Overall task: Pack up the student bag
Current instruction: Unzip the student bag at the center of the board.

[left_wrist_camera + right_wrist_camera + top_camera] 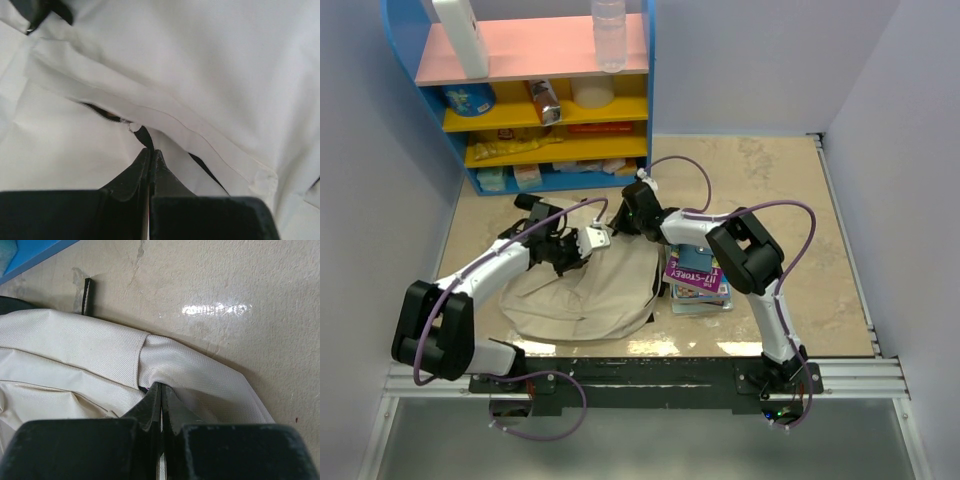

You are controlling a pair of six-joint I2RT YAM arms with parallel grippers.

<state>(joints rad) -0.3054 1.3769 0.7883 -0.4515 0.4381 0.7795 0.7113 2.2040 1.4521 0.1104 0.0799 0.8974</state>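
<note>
The bag (582,300) is lying slumped flat on the table (770,200), toward 8 o'clock from the table's middle in the overhead view. A stack of books (698,280) is sitting just beside it at its 3 o'clock, and a shelf (540,100) is standing just beyond it at its 12 o'clock.

The left claw (151,152) is clenched. In its own camera the fingertips are pinching the black zip pull (142,135), which is running out of a dark slit in the cream cloth toward 10 o'clock. The right claw (161,387) is also clenched, and it is nipping a raised fold at the bag's far rim, with bare table showing just past it at 12 o'clock.

The bag is looking soft and light. The cloth is creasing, sagging and bunching wherever it is being touched, and nothing inside is holding it in shape, so lifting one spot is likely to drag up only a tent of cloth rather than the whole thing. The weave looks smooth and may be slipping through a thin pinch. The seams, the folded rim and the zip pull look like the firmest places to take hold. One claw anchoring the rim while the other is pulling the zip should be keeping the cloth taut. It is not fragile, though the small pull could be slipping out of the fingertips.
</note>
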